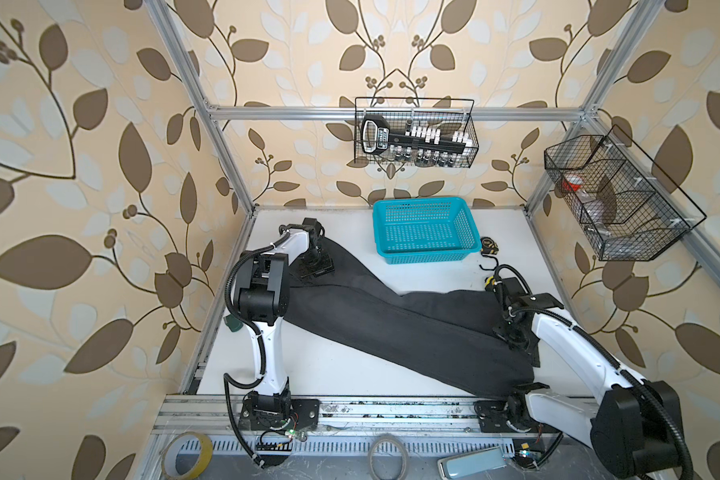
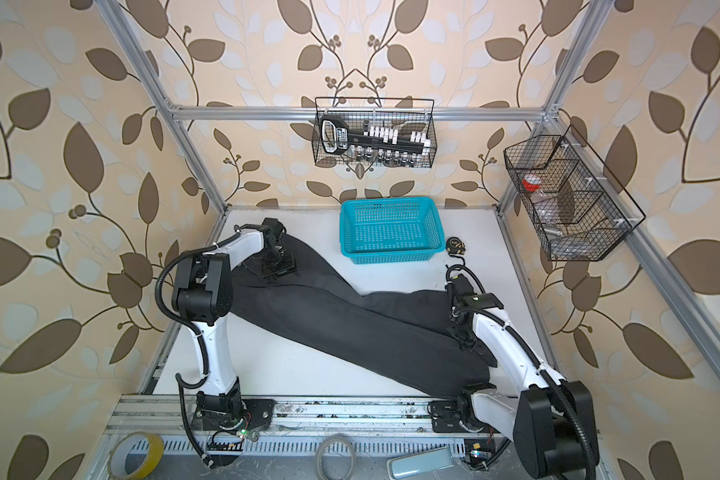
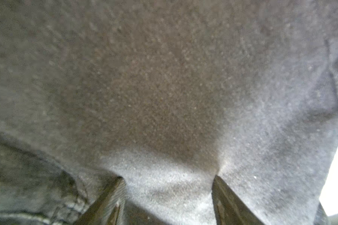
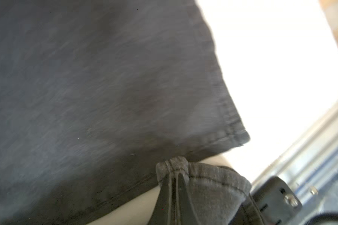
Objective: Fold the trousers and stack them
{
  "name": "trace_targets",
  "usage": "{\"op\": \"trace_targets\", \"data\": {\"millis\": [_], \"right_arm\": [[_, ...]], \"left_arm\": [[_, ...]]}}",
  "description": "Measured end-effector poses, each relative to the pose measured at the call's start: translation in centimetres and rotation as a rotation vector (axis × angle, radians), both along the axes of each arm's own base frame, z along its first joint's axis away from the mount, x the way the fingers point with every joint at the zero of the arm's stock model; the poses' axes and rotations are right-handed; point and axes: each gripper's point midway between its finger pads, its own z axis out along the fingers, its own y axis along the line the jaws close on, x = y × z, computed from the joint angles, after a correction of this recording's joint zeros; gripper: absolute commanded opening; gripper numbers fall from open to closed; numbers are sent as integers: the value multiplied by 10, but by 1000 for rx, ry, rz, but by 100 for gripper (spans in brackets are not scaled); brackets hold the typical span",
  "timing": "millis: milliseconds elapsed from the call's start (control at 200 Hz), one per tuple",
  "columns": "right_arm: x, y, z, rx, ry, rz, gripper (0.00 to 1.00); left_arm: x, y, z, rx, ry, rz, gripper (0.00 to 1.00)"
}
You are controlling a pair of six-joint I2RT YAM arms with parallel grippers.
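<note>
The dark charcoal trousers (image 1: 391,324) (image 2: 350,328) lie spread on the white table, running diagonally from back left to front right. My left gripper (image 1: 314,266) (image 2: 277,266) is down on their back-left end. In the left wrist view it (image 3: 168,178) is open, both fingertips pressed into the cloth with a bulge of fabric between them. My right gripper (image 1: 518,340) (image 2: 470,343) is at the trousers' right end. In the right wrist view it (image 4: 176,171) is shut on a stitched hem, which is bunched over the fingertips and raised off the table.
A turquoise perforated basket (image 1: 425,230) stands at the back middle, with a tape measure (image 1: 488,245) just right of it. Wire baskets hang on the back frame (image 1: 416,133) and on the right frame (image 1: 616,199). Tape rolls (image 1: 186,455) lie beyond the front rail.
</note>
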Motion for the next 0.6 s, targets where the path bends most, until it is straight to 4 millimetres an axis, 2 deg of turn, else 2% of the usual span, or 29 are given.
{"op": "trace_targets", "data": {"millis": [100,155,205,455,600], "right_arm": [[-9,-10,8,-36,14,-89,15],[-11,-14,11,-57,27,-123,20],[-9,-18,13,-79,34,-151,20],[-10,-42,-2,-139,84,-266,18],[-24,-64,-4,-179,114,-332,32]], "left_arm": [[0,1,0,3,-2,1,71],[0,1,0,3,-3,1,70],[0,1,0,4,-2,1,70],[-2,2,1,7,-8,4,71],[-5,8,2,8,4,16,73]]}}
